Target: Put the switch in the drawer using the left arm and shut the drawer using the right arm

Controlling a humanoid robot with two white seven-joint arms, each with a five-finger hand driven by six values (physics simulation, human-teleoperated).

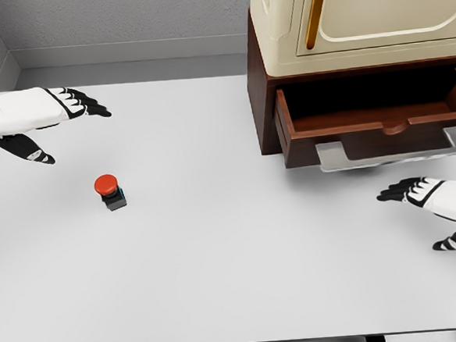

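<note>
A switch point(110, 191) with a round red button on a small dark base stands on the white table point(236, 280), left of the middle. My left hand point(62, 120) hovers up and to the left of it, fingers spread, holding nothing. The brown wooden drawer point(373, 118) is pulled out at the upper right, its inside showing nothing in it. My right hand point(426, 204) floats open below the drawer front, near the right edge.
A cream cabinet point(358, 13) sits on top of the brown drawer unit. A grey handle plate point(399, 150) juts from the drawer front. A grey wall runs along the back of the table.
</note>
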